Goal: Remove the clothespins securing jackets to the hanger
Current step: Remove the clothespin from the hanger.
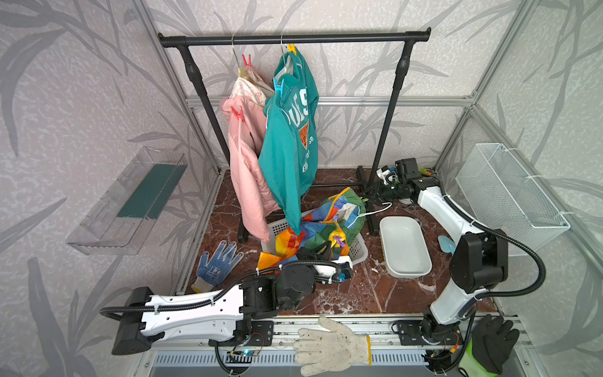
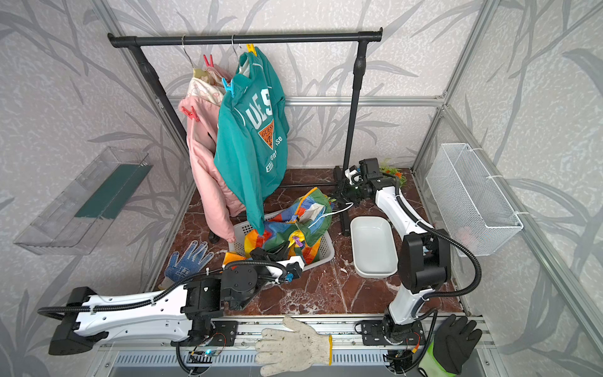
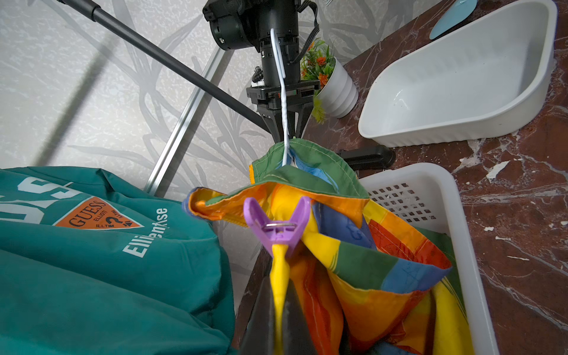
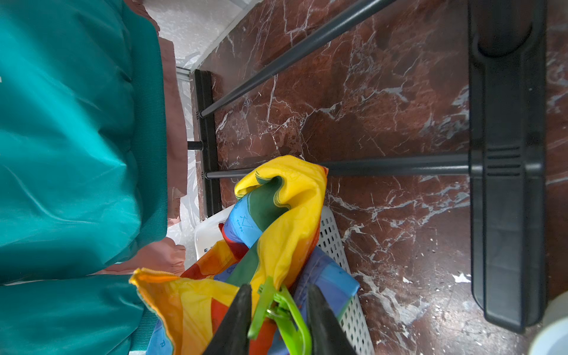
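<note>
A glossy purple clothespin (image 3: 278, 229), handles splayed in a V, clips the rainbow-striped jacket (image 3: 368, 267) just past the tips of the left hand (image 3: 279, 285), which is closed on a yellow fold of that thin, crinkled cloth. The right hand (image 4: 278, 289) stands parted around a lime-green clothespin (image 4: 278, 313) on the same jacket. The jacket slumps in a white perforated basket (image 3: 430, 196) on the red marbled tabletop (image 4: 384, 107); a smooth teal jacket (image 3: 107, 261) hangs beside both hands.
</note>
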{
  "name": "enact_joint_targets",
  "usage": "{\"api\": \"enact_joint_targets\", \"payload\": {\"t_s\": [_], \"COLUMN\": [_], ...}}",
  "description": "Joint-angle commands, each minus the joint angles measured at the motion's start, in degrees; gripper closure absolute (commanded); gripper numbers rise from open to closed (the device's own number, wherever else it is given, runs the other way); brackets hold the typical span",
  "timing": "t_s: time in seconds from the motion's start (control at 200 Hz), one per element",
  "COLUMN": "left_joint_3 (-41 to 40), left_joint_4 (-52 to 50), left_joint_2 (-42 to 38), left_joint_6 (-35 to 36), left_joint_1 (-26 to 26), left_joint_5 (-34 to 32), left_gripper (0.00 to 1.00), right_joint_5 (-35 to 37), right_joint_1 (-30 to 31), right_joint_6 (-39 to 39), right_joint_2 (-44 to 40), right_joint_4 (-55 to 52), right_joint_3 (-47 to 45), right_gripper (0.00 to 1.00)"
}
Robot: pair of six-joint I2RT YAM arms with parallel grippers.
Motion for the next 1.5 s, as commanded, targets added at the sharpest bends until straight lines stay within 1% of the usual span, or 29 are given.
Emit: {"api": "enact_joint_targets", "payload": {"t_s": [0.0, 0.095, 0.335, 0.505, 0.79, 0.805, 0.865, 1.125, 1.15, 1.35, 1.495], "left_joint_3": [-0.5, -0.6, -0.7, -0.8, -1.1, -1.1, -1.1, -1.1, -1.1, -1.3, -1.4], "left_joint_4": [3.2, 3.3, 3.3, 2.9, 2.7, 2.6, 2.4, 1.8, 1.7, 1.4, 1.4], "left_joint_2": [-0.2, 0.0, -0.1, -0.3, 0.0, -0.1, 0.0, -0.2, -0.3, -0.6, -0.5], "left_joint_6": [1.3, 1.3, 1.3, 1.1, 1.1, 1.0, 0.9, 0.7, 0.7, 0.6, 0.5], "left_joint_1": [-0.3, -0.3, -0.3, -0.3, -0.3, -0.3, -0.3, -0.3, -0.2, -0.3, -0.3], "left_joint_5": [-1.8, -1.8, -2.3, -2.8, -3.5, -3.6, -3.6, -3.9, -4.0, -4.3, -4.3], "left_gripper": [1.0, 1.0, 1.0, 1.0, 1.0, 1.0, 1.0, 1.0, 1.0, 1.0, 1.0], "right_joint_5": [-0.1, -0.1, -0.1, -0.4, -0.3, -0.4, -0.7, -0.7, -0.7, -0.4, 0.0], "right_joint_1": [0.1, 0.1, 0.0, -0.7, -2.3, -2.4, -2.6, -3.8, -4.0, -7.6, -10.7], "right_joint_6": [-0.4, -0.4, -0.3, 0.9, 1.1, 2.6, 3.2, 3.1, 2.9, 1.9, 1.8], "right_joint_2": [0.0, -0.2, -0.2, -0.4, -1.3, -1.3, -1.4, -1.3, -2.9, -4.9, -7.6], "right_joint_4": [-1.1, -1.0, -0.9, 0.2, 1.2, 1.4, 1.6, 1.3, 1.3, 0.7, 0.7], "right_joint_3": [0.8, 0.6, 0.5, 0.2, -0.2, -0.2, -0.3, -0.1, -0.1, -1.2, -4.5], "right_gripper": [0.76, 0.81, 0.87, 0.94, 0.95, 0.95, 0.95, 0.95, 0.95, 0.96, 0.96]}}
